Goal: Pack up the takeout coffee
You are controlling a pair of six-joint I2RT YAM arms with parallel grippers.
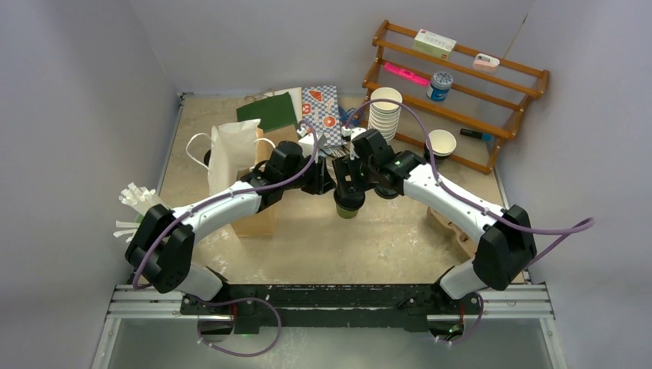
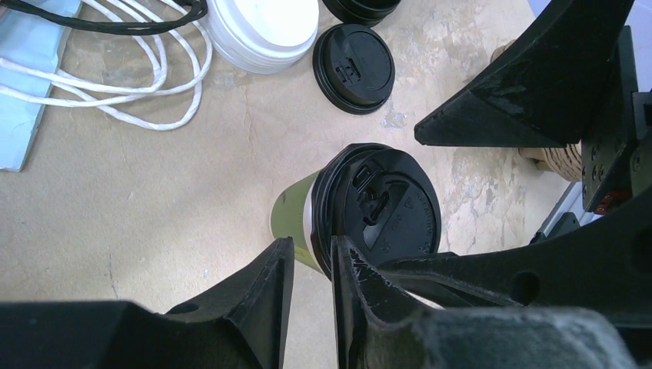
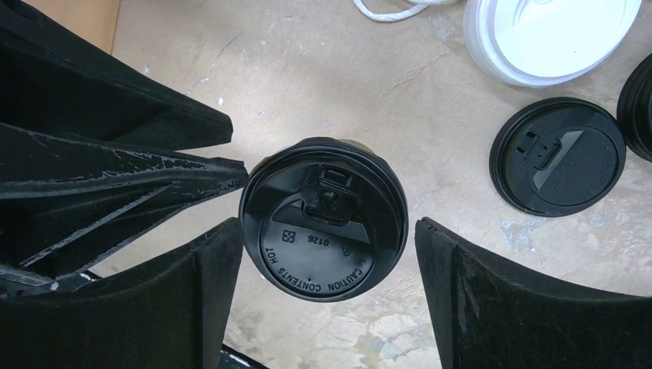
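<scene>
A green paper cup with a black lid (image 1: 348,201) stands upright mid-table; it also shows in the left wrist view (image 2: 377,207) and the right wrist view (image 3: 323,219). My right gripper (image 3: 330,231) is open just above it, one finger on each side of the lid; its left finger almost touches the rim and its right finger stands apart. My left gripper (image 2: 311,250) is shut to a narrow slit and holds nothing; one fingertip (image 2: 342,254) rests against the lid's rim. I see no cup with a white lid.
A loose black lid (image 2: 354,68) and a stack of white lids (image 2: 261,31) lie behind the cup. A white paper bag (image 1: 231,154) with string handles stands to the left, a stack of white cups (image 1: 384,111) and a dark lidless cup (image 1: 440,142) by the wooden rack (image 1: 461,77).
</scene>
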